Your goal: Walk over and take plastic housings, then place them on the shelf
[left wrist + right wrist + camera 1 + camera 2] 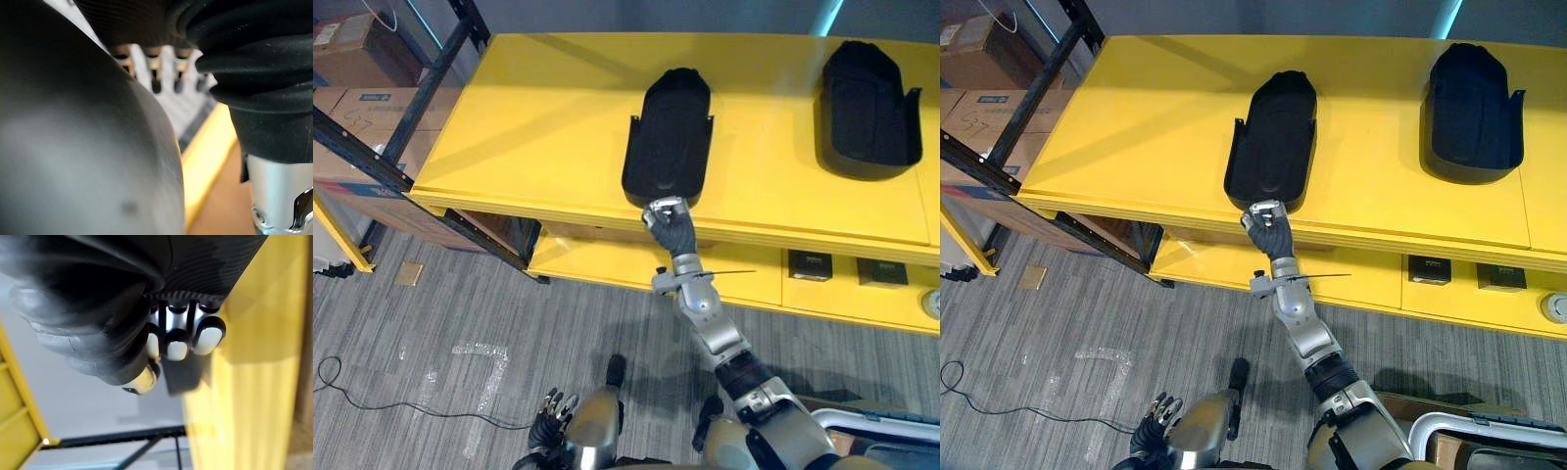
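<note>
On the top board of the yellow shelf (538,127), two black plastic housings are lying well apart, the left housing (671,127) reaching to the front edge and the right housing (867,98) set further along. The left housing's near rim is being pinched by the right robot hand (671,227), its fingers curled round it. The left robot hand (553,409) is hanging low, its fingers relaxed. The shell is being judged light, stiff, hollow and smooth. The thin rim is being judged the surest hold.

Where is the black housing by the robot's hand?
In the left eye view the housing lies centrally on the yellow shelf, right hand at its near end, a second housing to its right.
</note>
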Robot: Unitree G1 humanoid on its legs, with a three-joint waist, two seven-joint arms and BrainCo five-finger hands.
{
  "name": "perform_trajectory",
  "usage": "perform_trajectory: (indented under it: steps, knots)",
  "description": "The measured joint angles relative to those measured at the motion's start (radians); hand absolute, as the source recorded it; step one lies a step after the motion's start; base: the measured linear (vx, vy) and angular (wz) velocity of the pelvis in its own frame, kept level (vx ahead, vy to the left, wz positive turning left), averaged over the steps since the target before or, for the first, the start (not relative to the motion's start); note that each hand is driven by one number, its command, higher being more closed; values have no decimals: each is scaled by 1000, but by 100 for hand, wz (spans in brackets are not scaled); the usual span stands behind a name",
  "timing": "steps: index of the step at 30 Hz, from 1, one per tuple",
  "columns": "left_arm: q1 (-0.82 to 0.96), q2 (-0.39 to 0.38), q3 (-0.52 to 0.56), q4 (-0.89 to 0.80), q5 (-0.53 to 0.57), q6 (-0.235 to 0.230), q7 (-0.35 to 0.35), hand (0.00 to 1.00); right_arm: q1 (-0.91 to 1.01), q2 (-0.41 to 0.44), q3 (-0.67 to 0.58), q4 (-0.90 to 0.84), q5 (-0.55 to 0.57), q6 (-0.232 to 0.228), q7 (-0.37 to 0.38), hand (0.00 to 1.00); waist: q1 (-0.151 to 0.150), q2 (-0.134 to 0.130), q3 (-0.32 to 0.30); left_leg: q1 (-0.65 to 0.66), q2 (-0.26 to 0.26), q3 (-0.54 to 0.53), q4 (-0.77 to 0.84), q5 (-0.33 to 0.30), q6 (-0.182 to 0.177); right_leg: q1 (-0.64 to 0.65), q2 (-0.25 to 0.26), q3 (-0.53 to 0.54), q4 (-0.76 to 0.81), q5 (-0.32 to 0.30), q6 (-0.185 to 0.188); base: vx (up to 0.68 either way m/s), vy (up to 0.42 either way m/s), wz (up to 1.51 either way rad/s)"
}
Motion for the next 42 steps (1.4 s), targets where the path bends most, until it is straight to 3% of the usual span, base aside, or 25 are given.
perform_trajectory:
  steps: [5,11,17,21,23,35,39,42]
  knots:
    - [-3,12,-2,18,28,7,-13,0,-59,0,-35,-6,0,1,1,100,0,0,0,0,0,3,0,0,-1,-15,-4,8,30,-15,-3,-1,-2,-1]
    - [-8,22,2,41,131,8,-12,0,-78,-19,-79,-1,1,45,8,100,0,4,2,8,-1,2,2,-1,-2,-19,-10,12,57,-34,-5,0,0,0]
    - [-28,32,10,82,133,6,-11,0,-159,-41,-103,98,1,43,24,100,1,15,11,-4,-3,0,7,-1,-2,-31,-12,7,65,-36,-5,0,0,0]
    - [-51,42,8,196,141,8,-8,0,-233,-50,-108,171,1,32,26,100,3,16,12,-26,-3,-11,18,-3,-3,-37,-12,-6,61,-36,-5,8,-3,8]
    - [-54,42,9,209,141,6,-8,0,-253,-54,-108,190,1,20,23,100,15,16,12,-39,-3,-15,24,-3,-3,-46,-12,-8,62,-36,-5,9,-1,7]
    - [-73,44,3,245,141,-1,-3,0,-280,-52,-108,232,-14,0,-22,100,29,17,14,-56,-4,-26,36,-6,-4,-49,-12,-16,62,-35,-5,2,1,3]
    - [-90,44,-1,245,140,0,-3,0,-316,-53,-119,241,-55,3,-65,100,39,30,39,-59,-4,-29,38,-6,-4,-50,-12,-22,62,-35,-5,-1,-2,1]
    - [-94,44,-3,244,140,0,-2,0,-330,-56,-144,273,-83,31,-106,100,49,30,40,-79,-4,-33,43,-6,-4,-63,-12,-28,63,-35,-5,19,-5,7]
